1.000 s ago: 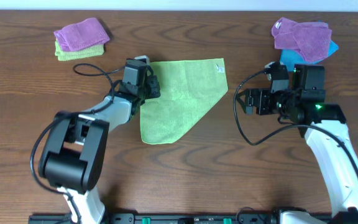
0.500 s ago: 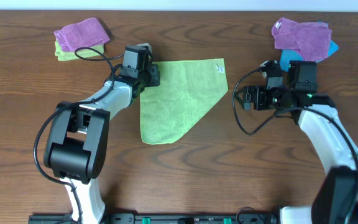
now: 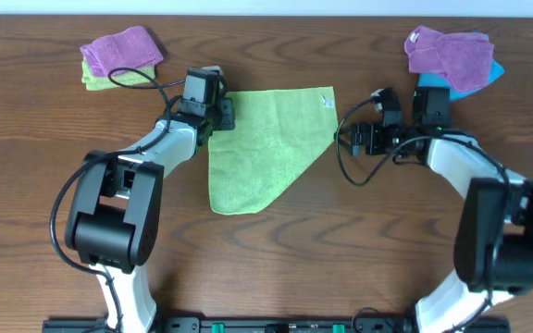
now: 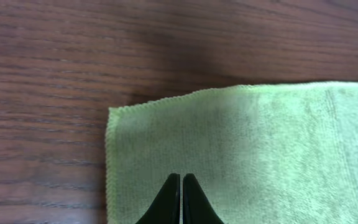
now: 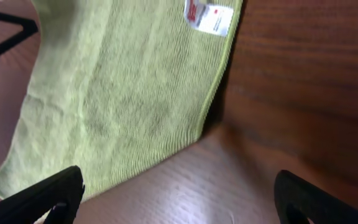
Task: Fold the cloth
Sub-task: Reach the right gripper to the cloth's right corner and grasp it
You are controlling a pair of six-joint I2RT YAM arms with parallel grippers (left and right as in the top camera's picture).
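The cloth (image 3: pixel 266 139) is lime green and lies flat on the wooden table, folded into a rough triangle, with its white tag (image 3: pixel 326 102) at the far right corner. My left gripper (image 3: pixel 222 113) sits at the cloth's far left corner. In the left wrist view its fingers (image 4: pixel 181 180) are shut above the cloth (image 4: pixel 260 143), with no fabric visibly pinched. My right gripper (image 3: pixel 348 141) is just right of the cloth's right corner and stands wide open. In the right wrist view its fingertips (image 5: pixel 179 205) straddle bare wood, with the cloth (image 5: pixel 117 87) and its tag (image 5: pixel 209 15) ahead.
A purple towel (image 3: pixel 120 48) lies on a paler yellow-green one (image 3: pixel 109 80) at the far left. Purple towels (image 3: pixel 447 55) sit over a blue one (image 3: pixel 490 74) at the far right, close behind my right arm. Black cables loop beside both wrists.
My right gripper has moved left towards the cloth's right corner, staying open. My left gripper has shifted slightly away to the cloth's far left corner. The cloth itself has not moved.
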